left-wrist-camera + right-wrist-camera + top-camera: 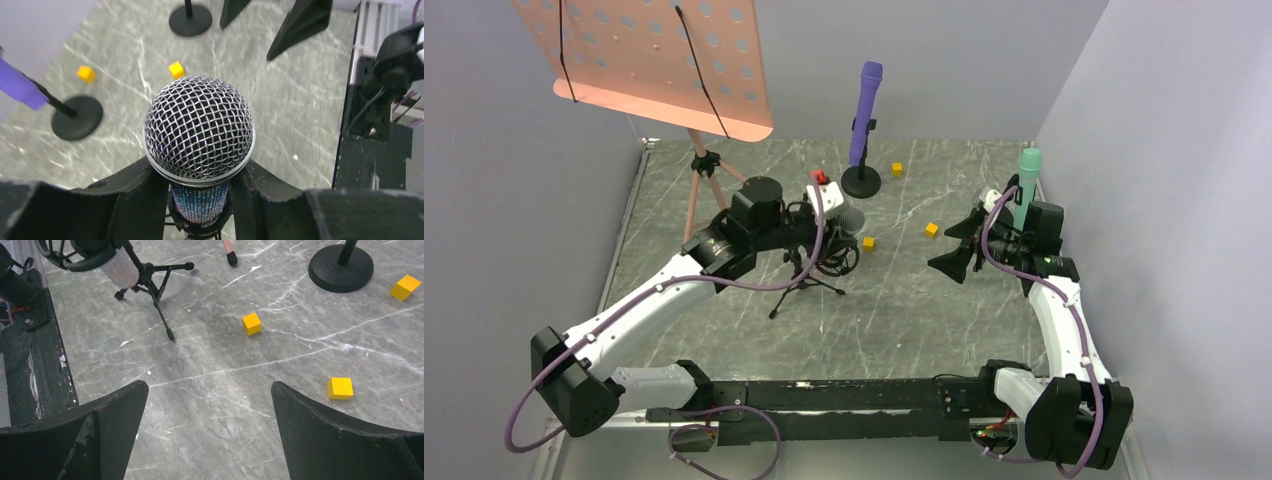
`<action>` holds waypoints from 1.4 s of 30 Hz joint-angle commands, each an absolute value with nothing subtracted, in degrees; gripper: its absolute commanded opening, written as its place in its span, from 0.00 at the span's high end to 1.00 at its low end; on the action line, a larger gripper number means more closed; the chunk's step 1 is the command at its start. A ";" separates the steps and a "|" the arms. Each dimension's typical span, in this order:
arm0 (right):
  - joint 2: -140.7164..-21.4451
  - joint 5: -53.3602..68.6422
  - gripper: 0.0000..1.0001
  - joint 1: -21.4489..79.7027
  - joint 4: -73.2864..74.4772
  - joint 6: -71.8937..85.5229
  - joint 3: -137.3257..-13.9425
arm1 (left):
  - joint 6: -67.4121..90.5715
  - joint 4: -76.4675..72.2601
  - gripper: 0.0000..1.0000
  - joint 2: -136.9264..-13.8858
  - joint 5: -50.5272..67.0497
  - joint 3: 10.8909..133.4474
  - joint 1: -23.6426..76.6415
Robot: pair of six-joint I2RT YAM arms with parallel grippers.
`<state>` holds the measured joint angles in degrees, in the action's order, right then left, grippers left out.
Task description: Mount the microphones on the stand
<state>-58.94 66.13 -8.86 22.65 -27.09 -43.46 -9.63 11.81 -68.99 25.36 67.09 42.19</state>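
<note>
While left claw [199, 192] grips silver-headed mic [199, 125], right claw [210, 405] gapes wide, holding nothing.

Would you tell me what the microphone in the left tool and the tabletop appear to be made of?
The microphone: head apparently of woven silver wire mesh with a shiny metal rim band; body with a glittery coating, base unclear. The tabletop: grey stone look with white veins; possibly printed laminate.
</note>
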 commanded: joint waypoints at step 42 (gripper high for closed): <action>-58.58 68.42 0.00 -8.81 22.94 -29.92 -46.24 | 4.52 8.40 0.01 -43.04 6.34 52.45 39.19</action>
